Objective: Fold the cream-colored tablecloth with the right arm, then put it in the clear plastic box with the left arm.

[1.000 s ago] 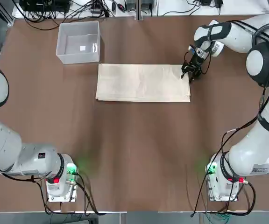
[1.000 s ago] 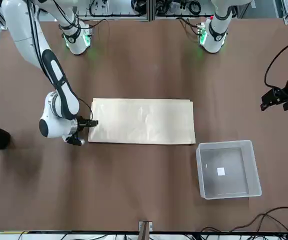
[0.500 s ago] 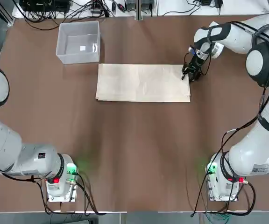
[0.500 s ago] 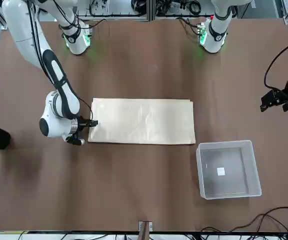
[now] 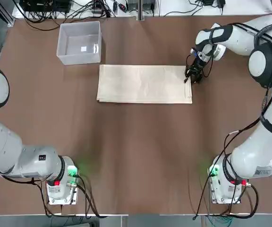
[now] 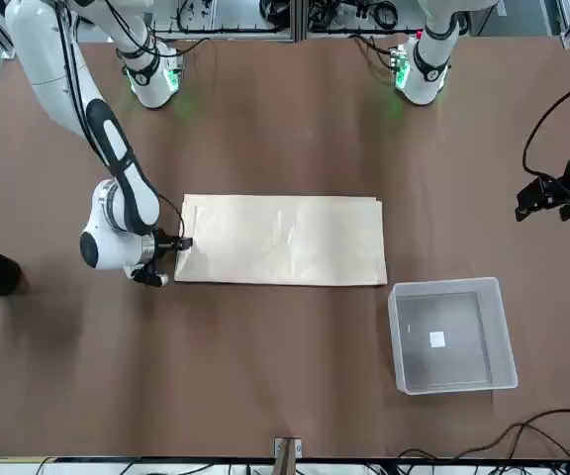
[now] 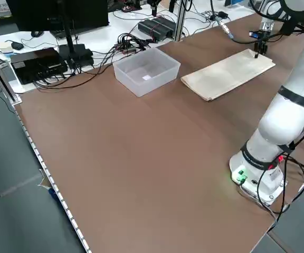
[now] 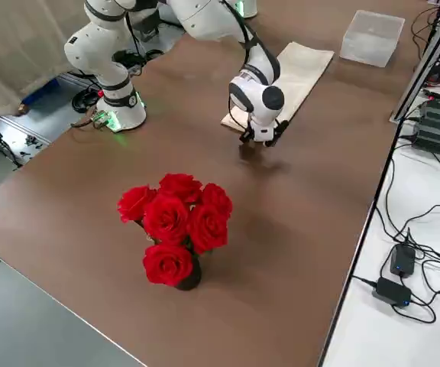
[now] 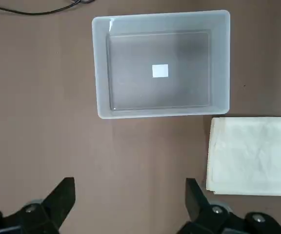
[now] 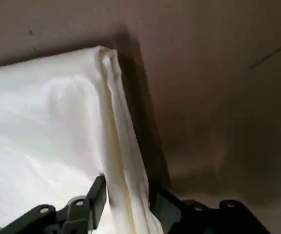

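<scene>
Fingers (image 10: pixel 97 195) of the right gripper (image 5: pixel 193 75) — narrowed on either side of the layered short edge of the cream-colored tablecloth (image 5: pixel 144 83), the fabric edge standing between the two pads; whether they already press it cannot be told.

Tablecloth: flat folded rectangle with soft creases, lying mid-table on the brown table (image 5: pixel 136 151), long side across the robot's front, wider than the box.

Clear plastic box (image 5: pixel 79 42): on the table just beyond the cloth's left end, near its far corner, apart from it; small white label (image 9: pixel 160 70) inside.

Left gripper (image 6: pixel 550 196): raised over the table's left side, above the box and cloth end — fingers (image 9: pixel 65 192) spread wide, holding nothing.

Red roses in a vase (image 8: pixel 176 227): on the table's right side, well apart from the cloth.
</scene>
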You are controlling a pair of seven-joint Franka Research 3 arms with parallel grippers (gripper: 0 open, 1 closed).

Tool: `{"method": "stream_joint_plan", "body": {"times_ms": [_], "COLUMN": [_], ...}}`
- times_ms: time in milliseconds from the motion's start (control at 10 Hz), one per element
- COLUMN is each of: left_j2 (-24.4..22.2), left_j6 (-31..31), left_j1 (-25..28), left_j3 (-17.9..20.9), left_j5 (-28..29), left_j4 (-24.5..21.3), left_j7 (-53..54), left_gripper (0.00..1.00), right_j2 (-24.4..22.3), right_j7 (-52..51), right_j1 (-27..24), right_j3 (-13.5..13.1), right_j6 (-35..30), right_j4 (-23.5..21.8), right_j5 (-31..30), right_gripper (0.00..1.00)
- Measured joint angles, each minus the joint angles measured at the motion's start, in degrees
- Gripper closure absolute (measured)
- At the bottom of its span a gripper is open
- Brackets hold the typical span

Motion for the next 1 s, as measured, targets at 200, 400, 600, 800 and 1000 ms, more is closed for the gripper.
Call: {"method": "stream_joint_plan", "body": {"times_ms": [200,400,600,800,1000], "left_j2": [0.00,0.03,0.05,0.05,0.06], "left_j6": [0.00,0.00,0.00,0.00,0.00], "left_j1": [0.00,0.00,0.00,0.00,0.01], "left_j3": [0.00,0.00,0.00,0.00,0.01], "left_j5": [0.00,0.00,0.00,0.00,0.00], "left_j4": [0.00,0.00,0.00,0.00,0.00], "left_j7": [0.00,0.00,0.00,0.00,0.00], "left_gripper": [0.00,0.00,0.00,0.00,0.00], "right_j2": [-0.03,-0.07,-0.16,-0.20,-0.21], "right_j7": [0.00,-0.01,-0.06,-0.06,-0.14], "right_j1": [0.02,0.03,0.05,0.09,0.25], "right_j3": [0.15,0.43,0.88,1.52,2.09], "right_j6": [0.09,0.31,0.45,0.96,2.46], "right_j4": [0.06,0.13,0.26,0.26,0.17], "right_j5": [0.21,0.41,0.63,0.62,0.62], "right_gripper": [0.64,0.70,0.85,0.92,0.92]}}
